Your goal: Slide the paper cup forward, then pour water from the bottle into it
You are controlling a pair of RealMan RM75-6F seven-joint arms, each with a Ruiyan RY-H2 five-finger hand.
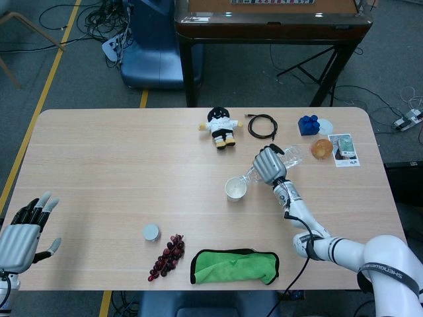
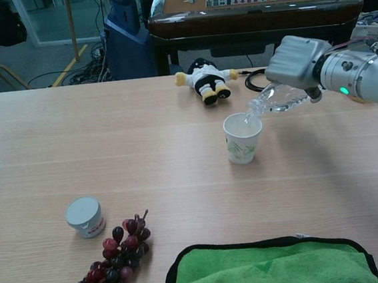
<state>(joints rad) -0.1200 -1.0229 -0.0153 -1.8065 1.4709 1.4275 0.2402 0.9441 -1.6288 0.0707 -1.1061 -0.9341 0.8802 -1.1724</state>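
Note:
A white paper cup (image 2: 243, 138) with a green leaf print stands upright near the middle of the table, also seen from above as a paper cup (image 1: 235, 189). My right hand (image 2: 297, 63) grips a clear plastic bottle (image 2: 276, 99), tilted with its mouth down over the cup's right rim. Water runs from the mouth into the cup. In the head view the right hand (image 1: 268, 165) covers most of the bottle (image 1: 291, 156). My left hand (image 1: 24, 231) hangs open off the table's near left corner, holding nothing.
A small grey-lidded jar (image 2: 85, 217), dark grapes (image 2: 109, 263) and a green cloth (image 2: 268, 267) lie along the near side. A plush doll (image 2: 204, 78), black cable (image 1: 262, 125), blue block (image 1: 308, 125), orange ball (image 1: 322, 148) and a card (image 1: 344, 150) sit at the far side.

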